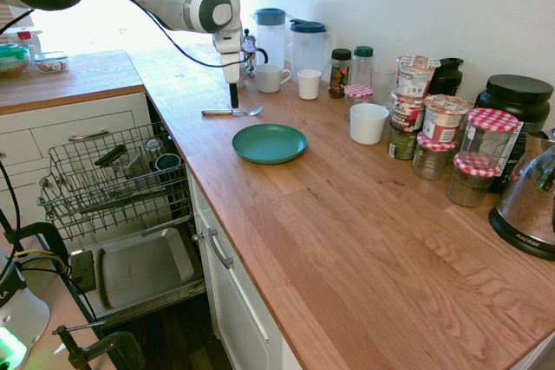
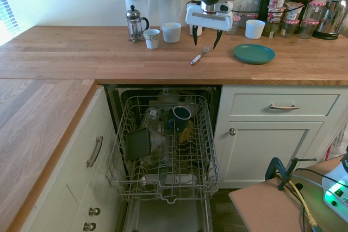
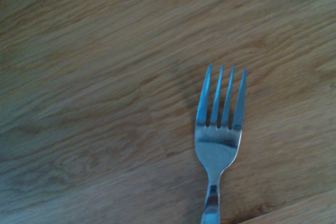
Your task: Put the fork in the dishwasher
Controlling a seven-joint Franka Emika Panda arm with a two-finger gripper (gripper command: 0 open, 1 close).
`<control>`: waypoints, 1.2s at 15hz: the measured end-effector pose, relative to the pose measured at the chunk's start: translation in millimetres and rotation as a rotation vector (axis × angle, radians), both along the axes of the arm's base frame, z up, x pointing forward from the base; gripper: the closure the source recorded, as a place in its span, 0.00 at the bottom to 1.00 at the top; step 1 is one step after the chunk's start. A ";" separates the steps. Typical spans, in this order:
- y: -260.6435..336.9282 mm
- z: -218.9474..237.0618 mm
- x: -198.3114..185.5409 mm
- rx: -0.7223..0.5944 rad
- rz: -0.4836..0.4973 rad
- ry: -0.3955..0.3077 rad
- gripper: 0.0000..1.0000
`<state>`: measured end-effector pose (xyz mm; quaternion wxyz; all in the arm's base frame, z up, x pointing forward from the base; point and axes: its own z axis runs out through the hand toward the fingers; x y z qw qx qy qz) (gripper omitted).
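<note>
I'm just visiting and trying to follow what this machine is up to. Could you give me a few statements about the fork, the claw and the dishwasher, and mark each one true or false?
1. The fork lies flat on the wooden counter. True.
2. The gripper is clamped shut on the fork. False: its two fingers stand apart above the fork, which is not lifted.
3. The dishwasher is open with its wire rack pulled out. True.
4. The rack holds nothing. False: a dark mug and other dishes sit in it.
5. The fork rests on the teal plate. False: the plate lies apart from it on the counter and has nothing on it.
</note>
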<state>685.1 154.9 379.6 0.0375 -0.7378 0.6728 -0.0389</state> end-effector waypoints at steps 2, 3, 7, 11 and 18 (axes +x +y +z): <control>7.3 -8.4 2.1 -0.007 -0.001 0.021 0.00; 9.3 -13.2 3.5 -0.008 -0.001 0.027 0.00; 10.4 -29.2 5.7 -0.013 -0.001 0.046 0.00; 12.2 -32.8 5.3 -0.014 0.002 0.052 1.00; 16.3 -38.8 9.0 -0.014 0.006 0.055 1.00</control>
